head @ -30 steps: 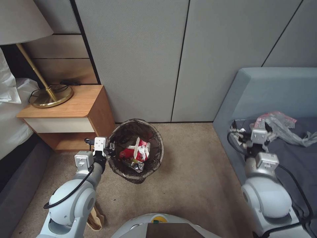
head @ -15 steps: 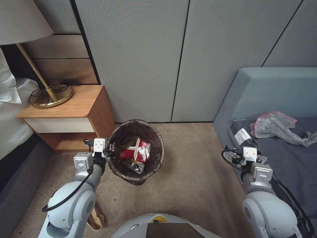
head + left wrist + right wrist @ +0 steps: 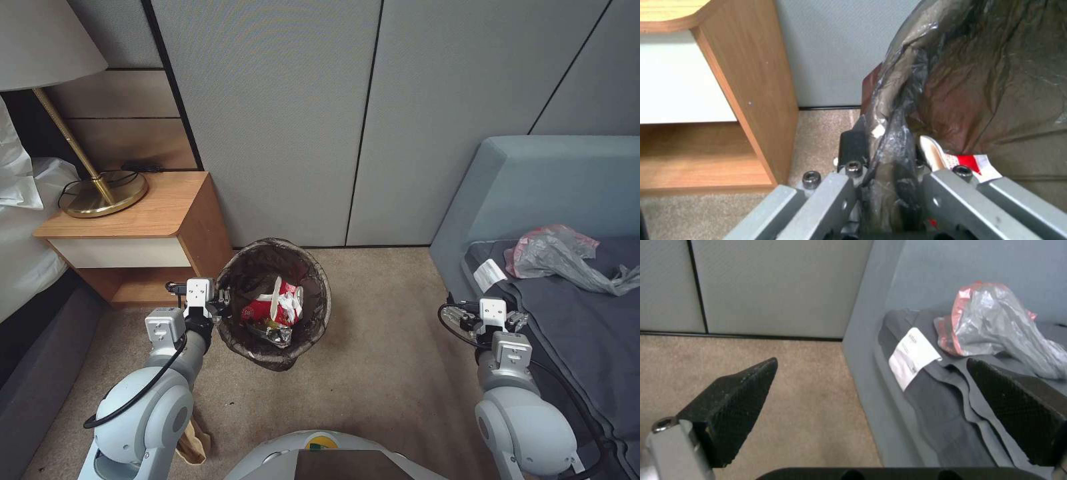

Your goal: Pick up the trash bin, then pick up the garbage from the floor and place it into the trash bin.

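left claw (image 3: pixel 223 303) clamped on bin (image 3: pixel 313 320) rim, liner pinched between fingers (image 3: pixel 853 150) | bin on carpet beside nightstand (image 3: pixel 143 220), red-white wrappers (image 3: pixel 270 310) inside | right claw (image 3: pixel 871 393) spread wide, holding nothing, at sofa (image 3: pixel 533 180) edge over carpet

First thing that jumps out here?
The trash bin on the carpet beside the wooden nightstand, red-and-white wrappers inside, the left gripper clamped on its bagged rim. The right gripper hangs open and empty at the sofa's left edge.
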You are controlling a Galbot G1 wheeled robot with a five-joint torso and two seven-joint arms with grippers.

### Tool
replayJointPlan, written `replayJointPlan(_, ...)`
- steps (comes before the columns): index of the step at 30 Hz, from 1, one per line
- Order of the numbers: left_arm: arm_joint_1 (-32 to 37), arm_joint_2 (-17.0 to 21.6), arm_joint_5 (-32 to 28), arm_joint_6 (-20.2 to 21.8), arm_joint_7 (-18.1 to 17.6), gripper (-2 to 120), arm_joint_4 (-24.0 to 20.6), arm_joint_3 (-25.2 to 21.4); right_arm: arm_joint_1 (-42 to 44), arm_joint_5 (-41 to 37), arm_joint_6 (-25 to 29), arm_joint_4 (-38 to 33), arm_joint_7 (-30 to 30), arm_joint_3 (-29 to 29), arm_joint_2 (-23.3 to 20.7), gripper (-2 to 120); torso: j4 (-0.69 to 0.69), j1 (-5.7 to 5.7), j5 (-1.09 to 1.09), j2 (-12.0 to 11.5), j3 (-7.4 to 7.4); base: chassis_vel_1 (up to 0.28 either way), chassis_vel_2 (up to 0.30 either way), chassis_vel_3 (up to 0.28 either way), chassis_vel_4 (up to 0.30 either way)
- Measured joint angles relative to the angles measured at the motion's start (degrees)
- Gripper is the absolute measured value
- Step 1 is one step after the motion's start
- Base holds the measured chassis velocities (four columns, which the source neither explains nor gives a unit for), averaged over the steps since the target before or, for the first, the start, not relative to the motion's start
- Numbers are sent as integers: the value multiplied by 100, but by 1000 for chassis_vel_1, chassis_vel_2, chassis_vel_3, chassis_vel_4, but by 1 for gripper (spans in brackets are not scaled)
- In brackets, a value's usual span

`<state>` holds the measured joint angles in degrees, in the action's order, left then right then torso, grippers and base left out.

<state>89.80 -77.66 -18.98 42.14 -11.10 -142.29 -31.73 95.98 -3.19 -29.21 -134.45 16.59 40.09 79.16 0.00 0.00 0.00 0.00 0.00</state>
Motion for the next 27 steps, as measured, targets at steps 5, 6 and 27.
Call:
replayJointPlan(5, -3, 3, -49, 0, -27, 0, -9, -6, -22, 1, 7, 15, 5, -1, -6, 100, 0, 0, 0, 0, 0, 0, 0, 0, 0)
replayJointPlan(6, -3, 3, -73, 0, -40, 0, -13, -8, -33, 1, 10, 19, 6, -1, -9, 100, 0, 0, 0, 0, 0, 0, 0, 0, 0)
replayJointPlan(27, -75, -26, -192, 0, -47, 0, 0, -35, -324, -115, 1, 210, 102, -94, -159, 100, 0, 0, 0, 0, 0, 31, 35, 32, 30)
